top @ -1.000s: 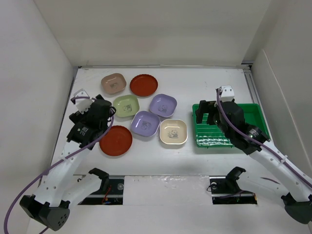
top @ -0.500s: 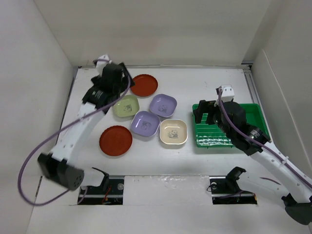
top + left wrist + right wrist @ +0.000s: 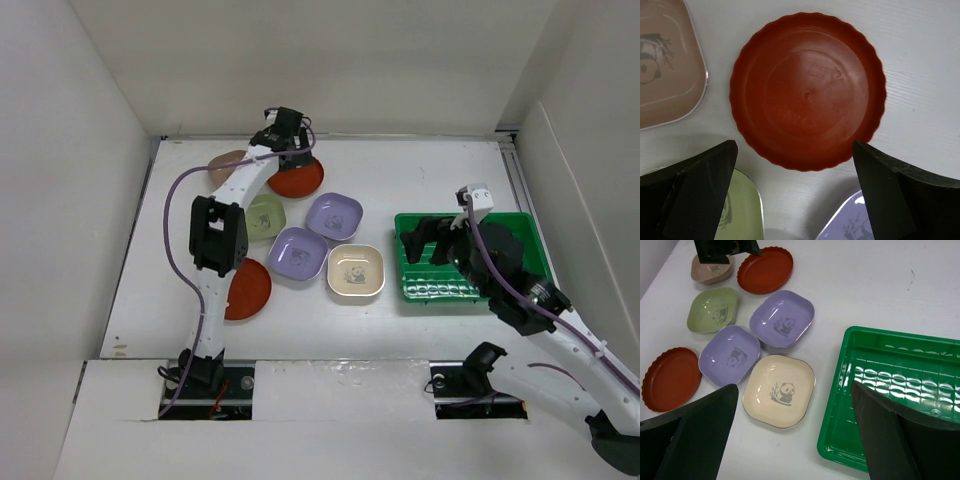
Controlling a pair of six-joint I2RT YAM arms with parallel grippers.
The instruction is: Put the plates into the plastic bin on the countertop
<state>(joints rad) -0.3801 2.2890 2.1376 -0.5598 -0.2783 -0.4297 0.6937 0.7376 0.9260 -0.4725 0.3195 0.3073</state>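
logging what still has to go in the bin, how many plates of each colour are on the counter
red plates: 2
lavender plates: 2
light green plate: 1
tan-pink plate: 1
cream plate: 1
total: 7

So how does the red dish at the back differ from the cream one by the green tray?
The far red plate is round with a scalloped rim; the cream plate is a rounded square. The far red plate is plain; the cream plate shows a panda. Both lie on the countertop, outside the bin.
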